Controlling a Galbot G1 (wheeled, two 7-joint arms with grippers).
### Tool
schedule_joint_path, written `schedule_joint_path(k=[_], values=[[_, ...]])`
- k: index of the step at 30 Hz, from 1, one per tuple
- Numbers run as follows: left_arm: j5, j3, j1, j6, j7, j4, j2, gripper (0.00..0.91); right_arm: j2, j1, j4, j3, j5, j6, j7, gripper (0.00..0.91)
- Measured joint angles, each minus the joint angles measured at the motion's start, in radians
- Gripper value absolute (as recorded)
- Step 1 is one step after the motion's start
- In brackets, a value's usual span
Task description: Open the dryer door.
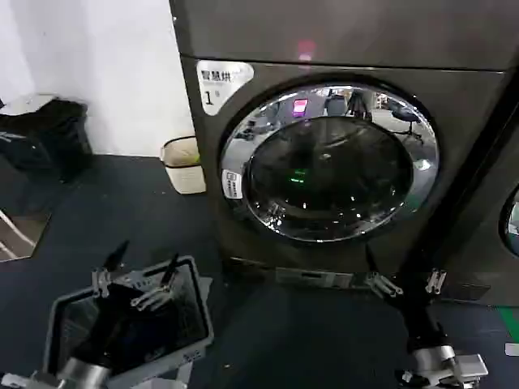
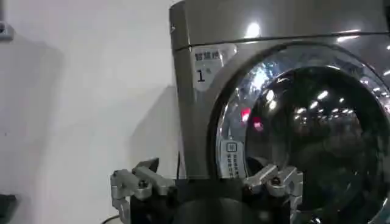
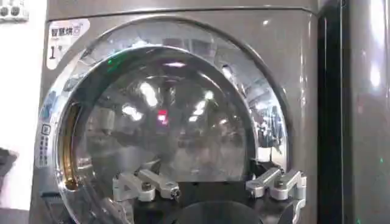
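The dryer (image 1: 454, 105) is a dark grey-brown machine with a white label marked "1" (image 1: 215, 85) and a pink light (image 1: 304, 50). Its dryer door (image 1: 243, 138), a wide chrome ring around dark glass, lies against the front with a small white sticker (image 1: 231, 185) on the rim. My left gripper (image 1: 147, 258) is open, low and to the left of the machine, above a grey basket. My right gripper (image 1: 403, 274) is open below the door's lower right, apart from it. The left wrist view shows the left gripper (image 2: 207, 175) facing the door (image 2: 228, 122). The right wrist view shows the right gripper (image 3: 210, 184) before the glass (image 3: 170, 109).
A grey plastic basket (image 1: 199, 324) sits on the dark floor under my left arm. A small white bin (image 1: 185, 166) stands by the dryer's left corner, and a black bin (image 1: 45, 134) is farther left against the white wall. Another dark machine (image 1: 491, 235) adjoins on the right.
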Motion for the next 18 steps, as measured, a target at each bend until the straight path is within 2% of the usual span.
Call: schedule_joint_path(k=[2,5,7,12,18], values=[[0.001,0.000,0.008,0.017,0.002,-0.003,0.002,0.907,-0.083,0.047,-0.018,0.001,0.053,-0.035,-0.028,0.907],[-0.002,0.001,0.013,0.030,0.000,-0.012,0.001,0.907,-0.207,0.122,-0.074,-0.014,0.155,-0.050,-0.084,0.907],[0.001,0.004,0.017,0.050,0.000,-0.018,-0.001,0.907,-0.276,0.175,-0.124,-0.036,0.196,-0.031,-0.118,0.907],[0.008,0.009,0.022,0.128,0.011,-0.040,-0.006,0.907,-0.392,0.300,-0.250,-0.132,0.219,-0.001,-0.187,0.907],[0.003,0.004,0.027,0.136,0.001,-0.045,-0.016,0.907,-0.427,0.452,-0.350,-0.277,0.226,-0.019,-0.219,0.907]])
